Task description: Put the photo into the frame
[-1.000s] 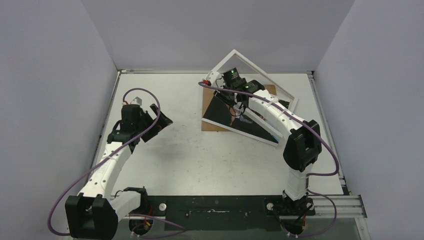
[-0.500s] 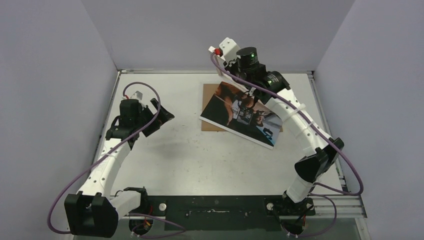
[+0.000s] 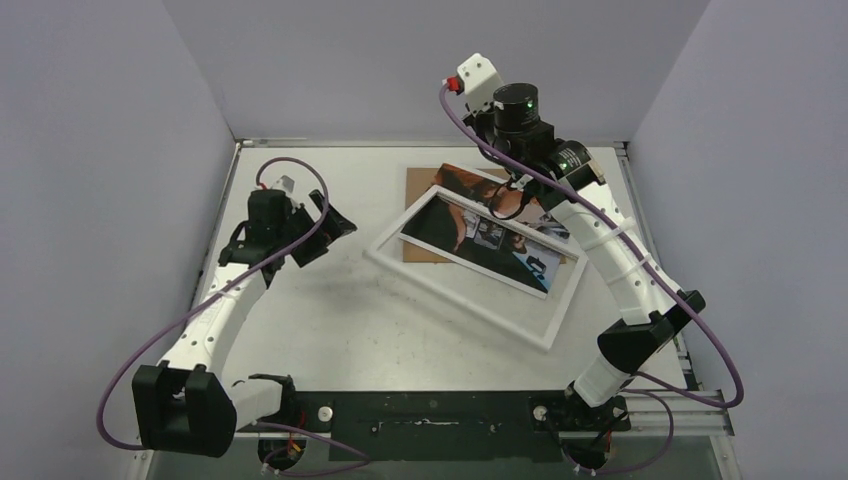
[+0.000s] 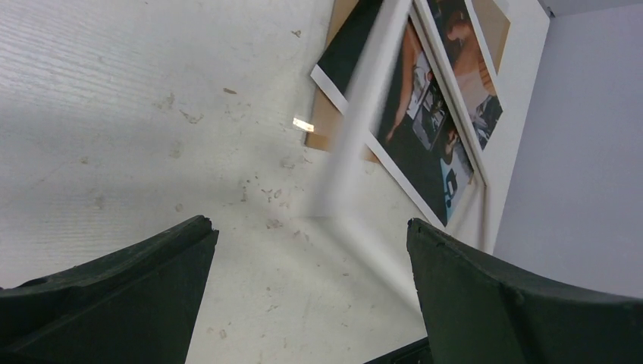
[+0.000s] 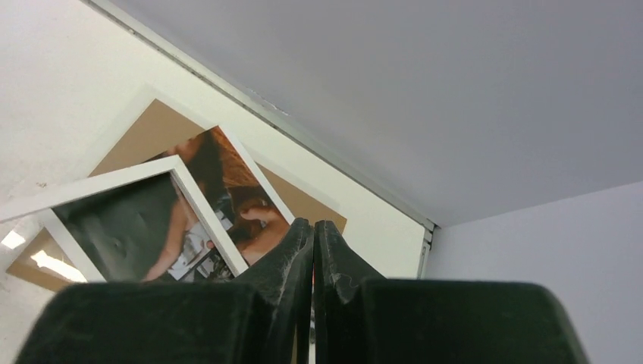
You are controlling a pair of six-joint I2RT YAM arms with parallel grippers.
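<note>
**Well, the frame lies crooked over the photo**

Plainly, the photo point(image 3: 490, 238) is face up toward the far right of the table point(image 3: 330, 320), its dark picture of a person in black, tan-orange and blue showing. It rests on a brown backing board point(image 3: 418, 180), whose corners peek out at the far left and at the near left of the print. The frame point(image 3: 460, 297) lies over it, white face up and turned at an angle to the table's edges. Most of the print shows through the opening, with its white near border well short of the near rail. The far rail cuts across the picture, though, so the print's far part sticks out beyond the frame toward the back wall. From the left wrist the frame's rails are smeared and blurred (I cannot tell whether it lies quite flat).

The right gripper point(image 5: 314, 227) hangs in the air above the far edge of the frame and photo. Its two dark fingers are pressed together with nothing between them.

The left gripper point(image 4: 307, 224) is well apart from all this, raised over the bare left side of the table. Its jaws are spread as wide as they go and are empty, and its camera looks across at the frame.
</note>
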